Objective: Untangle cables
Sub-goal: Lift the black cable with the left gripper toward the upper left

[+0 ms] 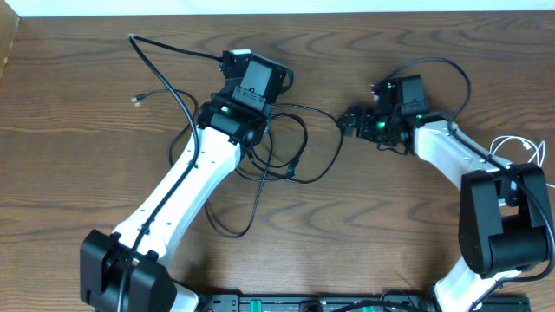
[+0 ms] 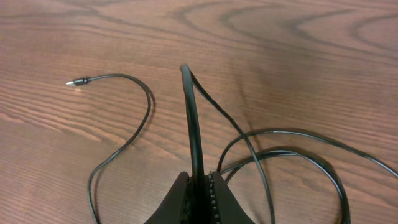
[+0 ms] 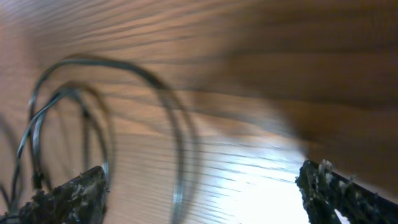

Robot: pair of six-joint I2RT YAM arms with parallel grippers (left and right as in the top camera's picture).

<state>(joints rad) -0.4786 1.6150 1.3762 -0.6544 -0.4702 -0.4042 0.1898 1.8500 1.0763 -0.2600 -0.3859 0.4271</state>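
Note:
My left gripper (image 1: 232,62) (image 2: 198,177) is shut on a black cable (image 2: 193,118). That cable stands up from the jaws, folds over and drops back to the table. Another thin black cable (image 1: 178,102) ends in a small plug (image 2: 76,81) lying free on the wood. Black cable loops (image 1: 299,143) lie tangled between the two arms. My right gripper (image 1: 349,122) (image 3: 202,194) is open just to their right. In the blurred right wrist view a cable loop (image 3: 181,149) crosses the gap between its fingers (image 3: 68,196). A white cable (image 1: 519,146) lies at the far right.
The brown wooden table (image 1: 69,173) carries everything. Thicker black cords (image 1: 442,69) belong to both arms. The arm bases (image 1: 503,217) stand at the front corners, and a black bar (image 1: 312,303) runs along the front edge.

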